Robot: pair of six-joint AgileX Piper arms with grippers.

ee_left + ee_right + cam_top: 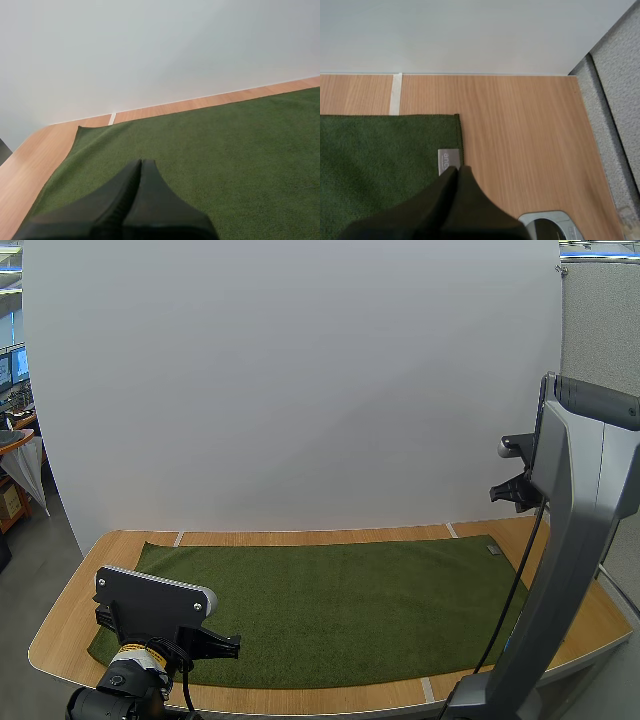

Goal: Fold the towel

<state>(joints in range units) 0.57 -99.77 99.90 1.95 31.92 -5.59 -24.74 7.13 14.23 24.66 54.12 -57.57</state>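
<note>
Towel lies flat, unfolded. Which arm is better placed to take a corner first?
Probably right: the right gripper, shut, sits at the towel's corner beside its grey label; the left gripper, also shut, is over open cloth, short of any corner.

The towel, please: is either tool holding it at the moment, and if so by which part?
Nothing is held. The left tool and the right tool are each shut on nothing; the towel lies spread flat.

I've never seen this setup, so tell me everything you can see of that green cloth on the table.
The dark green rectangular towel looks like soft, short-piled fabric. It lies spread flat and unfolded on the light wooden table, covering most of it. A small grey sewn label sits at its far right corner.
</note>
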